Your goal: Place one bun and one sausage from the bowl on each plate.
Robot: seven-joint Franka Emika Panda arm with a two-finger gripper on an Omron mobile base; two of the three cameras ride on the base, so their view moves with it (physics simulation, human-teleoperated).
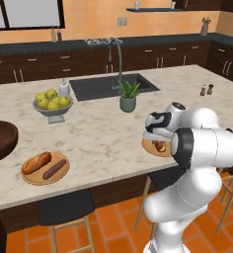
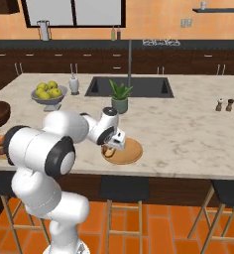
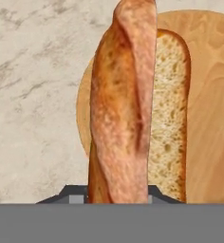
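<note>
A glossy white, rounded arm (image 1: pixel 202 148) with black joint bands and dark wrist.

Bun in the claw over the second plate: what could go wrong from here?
1. The claw grips the bun at one end, so it could swing or slip.
2. It hangs over the near plate's edge; released here, it may roll onto the marble counter.
3. This plate has no sausage yet.
</note>
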